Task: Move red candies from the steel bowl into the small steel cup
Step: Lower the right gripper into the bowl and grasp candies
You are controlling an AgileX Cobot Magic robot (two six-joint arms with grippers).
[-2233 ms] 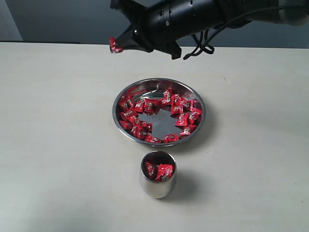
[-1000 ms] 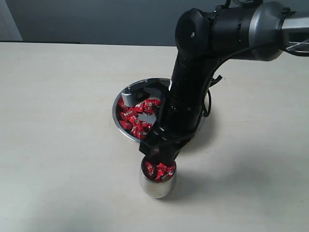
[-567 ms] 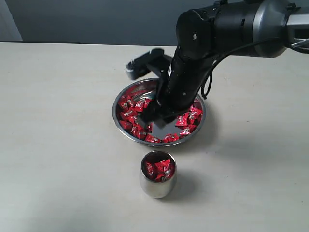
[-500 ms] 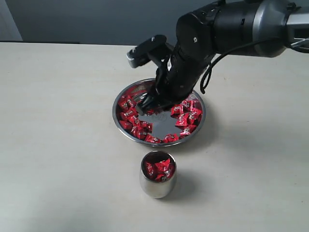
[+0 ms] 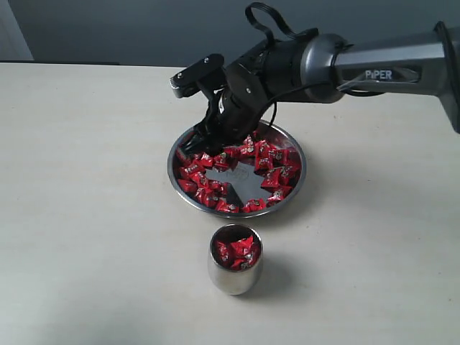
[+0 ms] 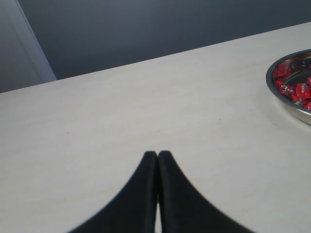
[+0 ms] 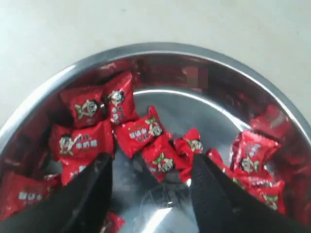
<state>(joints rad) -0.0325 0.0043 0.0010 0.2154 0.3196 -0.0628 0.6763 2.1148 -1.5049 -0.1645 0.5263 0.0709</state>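
The steel bowl (image 5: 237, 213) sits mid-table with red candies (image 5: 277, 172) ringing its bare bottom. In front of it stands the small steel cup (image 5: 234, 279), holding several red candies (image 5: 238, 251). My right gripper (image 5: 198, 146) reaches down into the bowl's far left part. In the right wrist view this gripper (image 7: 151, 160) is open, its two fingers straddling a red candy (image 7: 163, 160) on the bowl bottom and gripping nothing. My left gripper (image 6: 157, 154) is shut and empty above bare table, with the bowl's rim (image 6: 291, 110) off to one side.
The right arm (image 5: 345, 61) stretches in from the right over the bowl's far rim. Pale tabletop (image 5: 86, 215) surrounds the bowl and cup. A dark wall (image 5: 108, 29) runs behind the table's far edge.
The right gripper left its spot over the cup, swung back over the bowl and lowered into its far left part. Its jaws went from shut to open. The cup holds more candy.
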